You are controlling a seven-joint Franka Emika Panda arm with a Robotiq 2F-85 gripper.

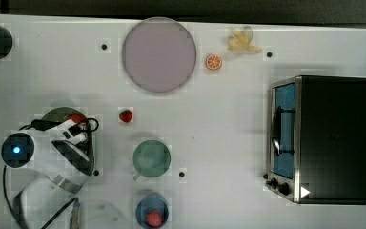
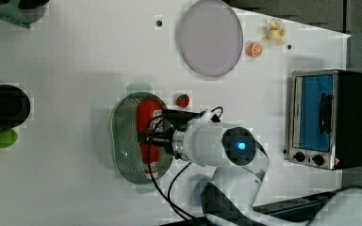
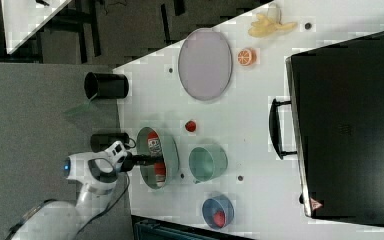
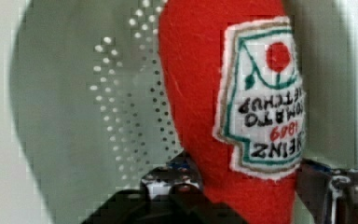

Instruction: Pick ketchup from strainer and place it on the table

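A round grey-lilac plate (image 1: 158, 54) lies at the far side in the top view. To its right are an orange slice (image 1: 214, 62) and a peeled banana (image 1: 243, 41). A toaster oven (image 1: 320, 139) stands at the top view's right. A strawberry (image 1: 126, 115), a green cup (image 1: 151, 159) and a blue bowl (image 1: 151, 209) holding a red fruit are near the middle.

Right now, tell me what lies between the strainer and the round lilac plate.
In the left view, a small strawberry sits on the table between the strainer and the plate; otherwise that stretch is bare.
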